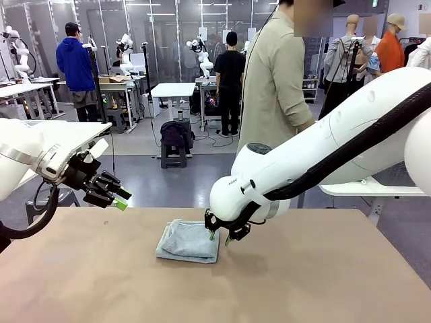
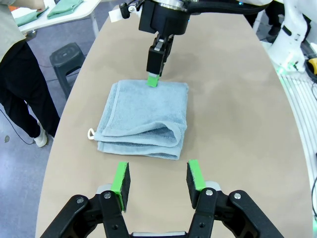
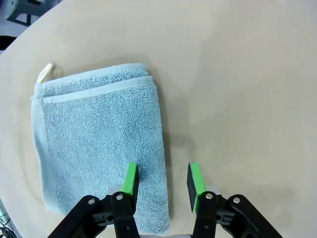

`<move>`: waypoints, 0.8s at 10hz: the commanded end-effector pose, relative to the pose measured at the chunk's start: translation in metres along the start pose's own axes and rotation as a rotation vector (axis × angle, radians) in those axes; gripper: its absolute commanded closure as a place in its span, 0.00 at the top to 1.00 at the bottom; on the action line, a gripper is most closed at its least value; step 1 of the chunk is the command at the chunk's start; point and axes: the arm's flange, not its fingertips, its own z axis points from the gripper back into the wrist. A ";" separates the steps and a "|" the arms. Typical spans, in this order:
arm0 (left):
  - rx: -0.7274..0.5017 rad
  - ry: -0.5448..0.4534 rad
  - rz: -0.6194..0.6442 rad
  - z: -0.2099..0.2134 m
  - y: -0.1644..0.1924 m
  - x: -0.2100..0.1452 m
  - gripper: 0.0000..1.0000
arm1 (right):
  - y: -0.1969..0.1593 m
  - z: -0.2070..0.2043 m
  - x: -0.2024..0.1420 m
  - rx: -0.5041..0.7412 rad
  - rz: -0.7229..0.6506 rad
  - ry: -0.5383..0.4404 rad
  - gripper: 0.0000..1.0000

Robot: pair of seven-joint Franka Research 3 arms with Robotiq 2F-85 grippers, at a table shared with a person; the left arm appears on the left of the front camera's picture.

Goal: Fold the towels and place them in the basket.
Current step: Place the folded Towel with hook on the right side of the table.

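Note:
One pale grey-blue towel (image 1: 190,241) lies folded in a thick rectangle on the brown table (image 1: 323,276), a white loop (image 2: 91,133) at one corner. My right gripper (image 1: 221,235) hangs low at the towel's right edge, open. In the right wrist view the right gripper (image 3: 162,179) has one green pad over the towel (image 3: 99,144) and the other over bare table. My left gripper (image 1: 123,200) is raised above the table's far left corner, open and empty. In the left wrist view the left gripper (image 2: 157,181) points at the towel (image 2: 143,119). The basket is out of view.
A person in a beige shirt (image 1: 273,87) stands at the far side. A grey stool (image 2: 69,54) stands by the table's edge. Dark green folded towels (image 2: 64,7) lie on a white side table. Bare tabletop surrounds the towel.

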 end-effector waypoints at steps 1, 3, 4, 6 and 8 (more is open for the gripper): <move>0.000 0.011 0.008 0.001 -0.001 0.002 0.60 | 0.009 -0.013 0.003 -0.009 0.021 -0.043 0.52; 0.000 0.011 0.008 0.001 -0.001 0.002 0.60 | 0.013 -0.017 0.003 0.001 0.042 -0.051 0.52; 0.000 0.011 0.008 0.001 -0.001 0.002 0.60 | 0.014 -0.018 0.003 -0.001 0.046 -0.051 0.52; 0.000 0.011 0.008 0.001 -0.001 0.002 0.60 | 0.016 -0.021 0.002 -0.010 0.059 -0.035 0.52; 0.000 0.011 0.008 0.001 -0.001 0.002 0.60 | 0.016 -0.020 0.002 -0.020 0.062 -0.032 0.32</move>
